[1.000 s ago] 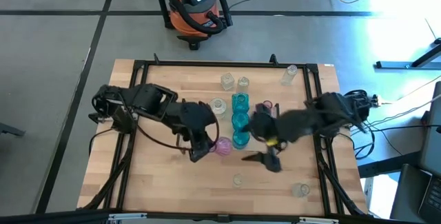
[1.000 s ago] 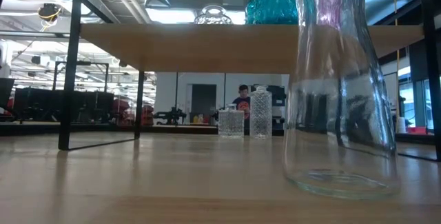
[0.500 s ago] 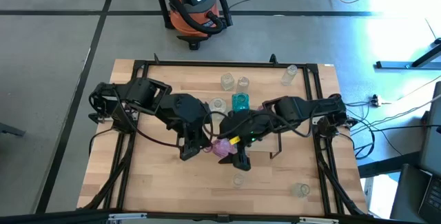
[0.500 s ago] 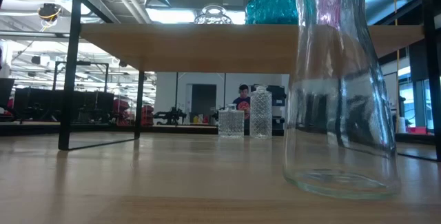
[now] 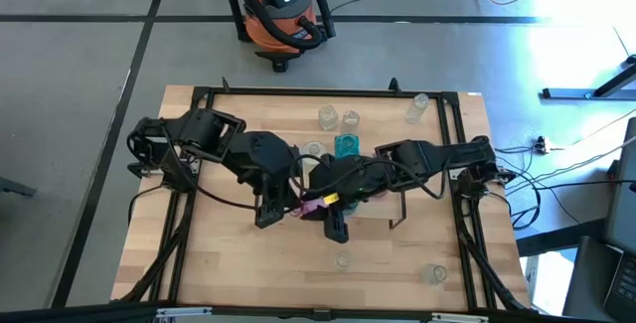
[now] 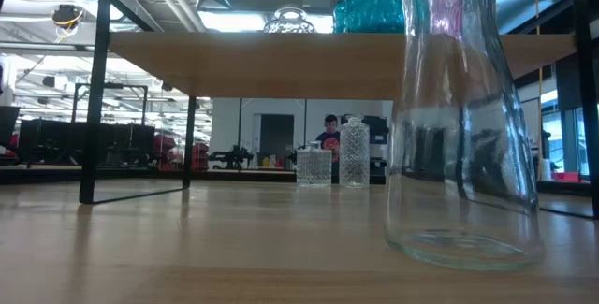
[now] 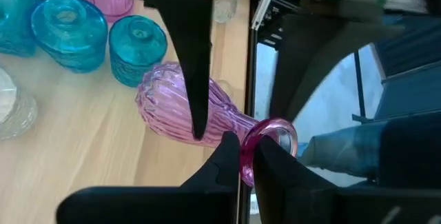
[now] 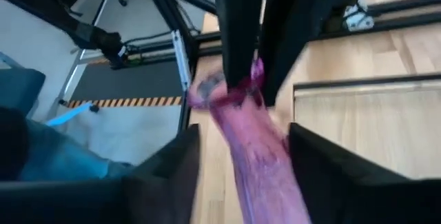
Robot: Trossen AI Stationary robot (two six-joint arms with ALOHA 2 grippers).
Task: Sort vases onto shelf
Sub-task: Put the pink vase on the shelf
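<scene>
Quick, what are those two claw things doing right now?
Left gripper: jaws shut on the rim of the pink vase.
Right gripper: jaws open around the same pink vase, not yet clamped.

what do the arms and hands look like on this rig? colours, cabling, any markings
Both arms are dark, near-black jointed links, with black cables looping loose beside the left arm and right arm. Each ends in a two-finger hand: left hand and right hand have flat, matte black fingers. A yellow marking shows near the right wrist in the high view. No other markings are legible.
</scene>
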